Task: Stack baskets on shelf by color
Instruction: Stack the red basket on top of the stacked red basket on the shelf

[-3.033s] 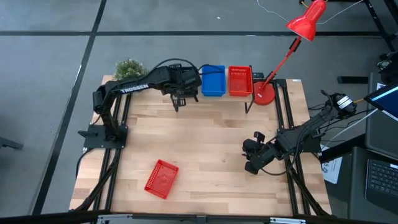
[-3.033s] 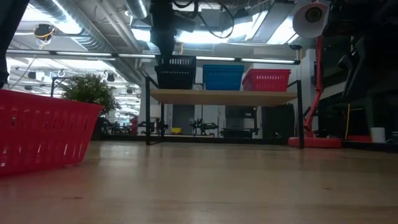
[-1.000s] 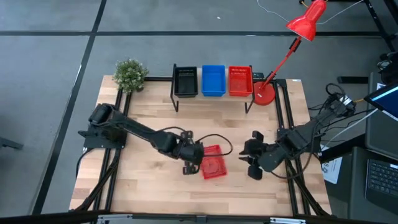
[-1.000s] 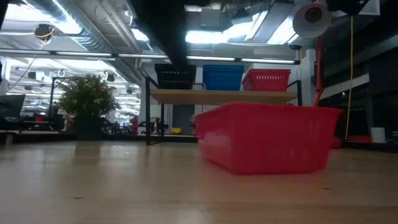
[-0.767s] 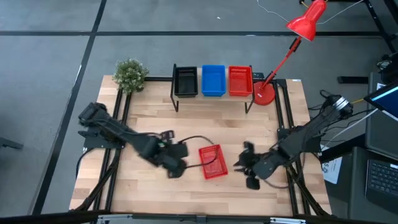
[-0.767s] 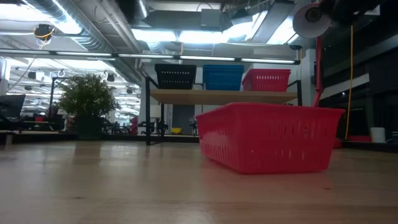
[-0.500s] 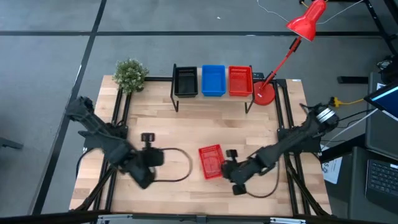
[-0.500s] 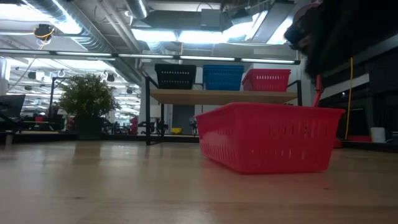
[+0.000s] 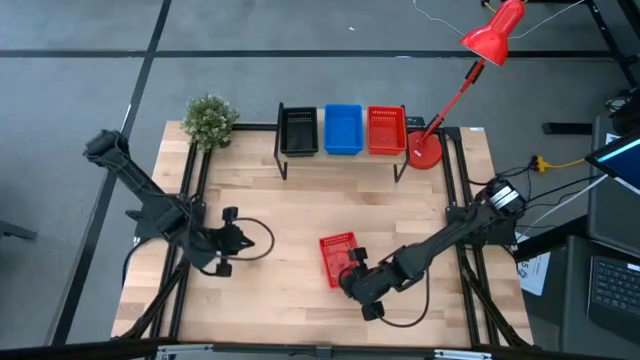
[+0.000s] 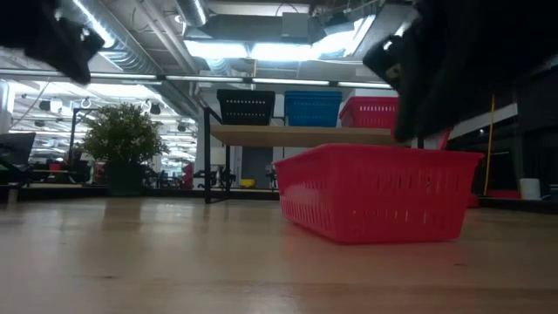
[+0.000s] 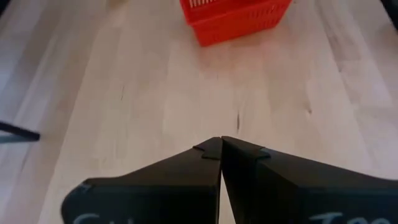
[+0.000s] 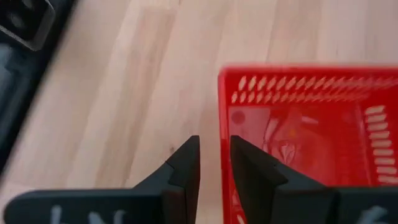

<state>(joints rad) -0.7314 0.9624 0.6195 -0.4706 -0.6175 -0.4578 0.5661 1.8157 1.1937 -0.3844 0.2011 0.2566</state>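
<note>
One red basket [image 9: 336, 255] rests on its bottom in the middle of the table, also seen in the low view [image 10: 375, 192]. My right gripper [image 12: 214, 146] is open at its near right corner. One finger is over the inside and one outside its near short wall [image 12: 221, 118], with a gap on each side. My left gripper [image 11: 221, 142] is shut and holds nothing, well to the left of this basket [image 11: 236, 18]. On the shelf [image 10: 314, 135] at the far edge stand a black basket [image 9: 298, 130], a blue basket [image 9: 343, 130] and a red basket [image 9: 386, 130].
A potted plant [image 9: 208, 118] stands at the far left corner. A red desk lamp has its base [image 9: 425, 152] right of the shelf. A cable loop [image 9: 262, 240] hangs by my left gripper [image 9: 238, 243]. Bare wood lies between the loose basket and the shelf.
My left gripper, shut, has drawn back from the loose red basket toward the table's left edge. My right gripper has moved left and toward the near edge, rolling as it went, to the basket's near right corner. The basket has moved right, to the middle of the table.
</note>
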